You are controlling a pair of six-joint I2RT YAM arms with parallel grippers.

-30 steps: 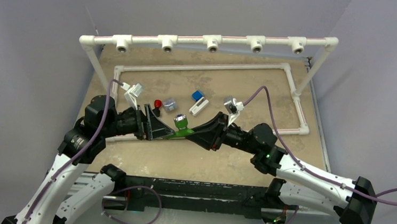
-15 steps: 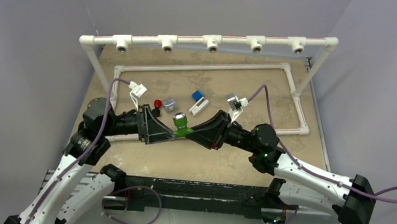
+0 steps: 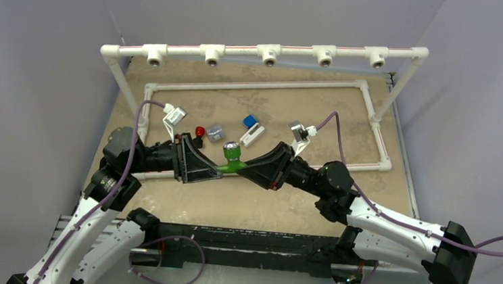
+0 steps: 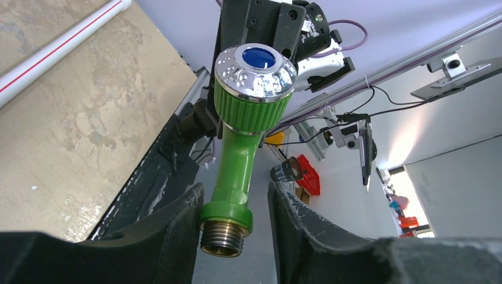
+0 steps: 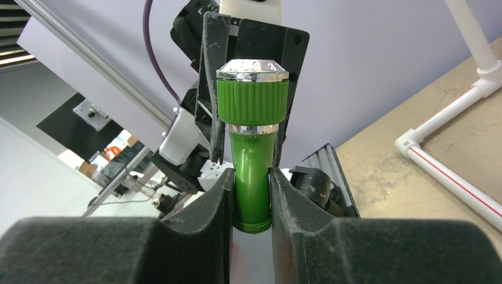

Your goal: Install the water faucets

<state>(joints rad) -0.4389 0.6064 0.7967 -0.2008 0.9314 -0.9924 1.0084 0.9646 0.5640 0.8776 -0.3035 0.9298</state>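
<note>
The green faucet (image 3: 232, 155) hangs above the table's middle, its chrome cap up, between both grippers. My right gripper (image 3: 243, 168) is shut on its green spout (image 5: 251, 160), both pads pressed against it. My left gripper (image 3: 218, 171) is open around the threaded brass end (image 4: 224, 236): one finger (image 4: 177, 231) touches the green collar, and the other stands a little apart from it. The black faucet with a red knob (image 3: 199, 134) and the white faucet with a blue handle (image 3: 250, 130) lie on the table behind.
A white pipe frame (image 3: 269, 55) with several open tee sockets spans the back, raised on posts. A low white pipe loop (image 3: 257, 84) lies on the tan table. A small grey part (image 3: 215, 132) sits beside the black faucet.
My left gripper's jaws have narrowed round the faucet's threaded end. The right gripper has kept its hold, and both arms have shifted slightly.
</note>
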